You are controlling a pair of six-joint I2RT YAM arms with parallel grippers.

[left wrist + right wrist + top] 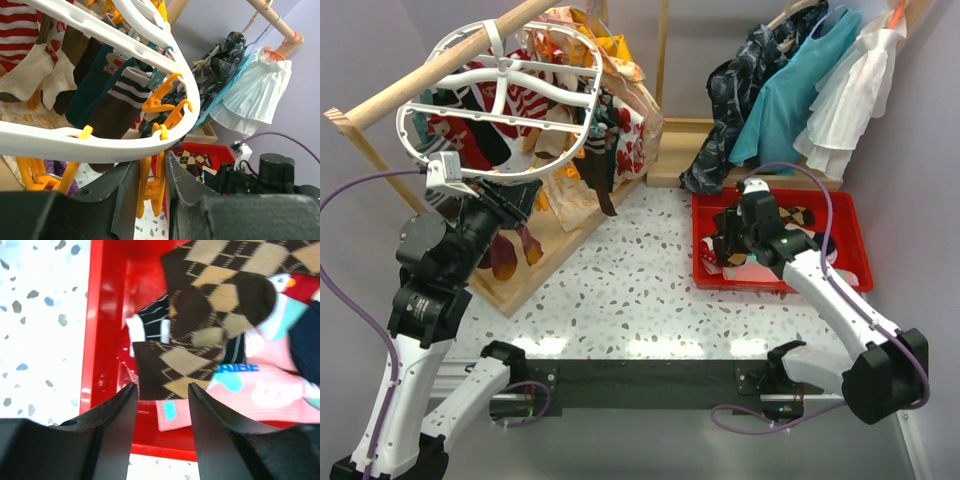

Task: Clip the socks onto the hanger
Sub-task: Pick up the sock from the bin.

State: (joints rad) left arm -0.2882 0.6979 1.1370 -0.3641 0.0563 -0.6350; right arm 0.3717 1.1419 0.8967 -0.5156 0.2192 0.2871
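The white oval hanger [594,100] hangs from the rail at top left, with several socks clipped under it: a brown striped one [120,105], a dark teal one [90,85] and a red-white striped one [15,30]. My left gripper [515,205] reaches up under its near rim [50,140] and is shut on an orange clip [152,185] hanging there. My right gripper [728,250] is open and empty, low over the left end of the red bin [850,240]. Below its fingers lie a brown argyle sock [200,305] and a pink sock [270,390].
A long wooden rail [440,75] carries the hanger, with floral cloth [620,130] behind it. A dark garment [730,110], a teal dress [790,100] and a white dress [850,90] hang at the back right. A wooden base [550,260] lies under the hanger.
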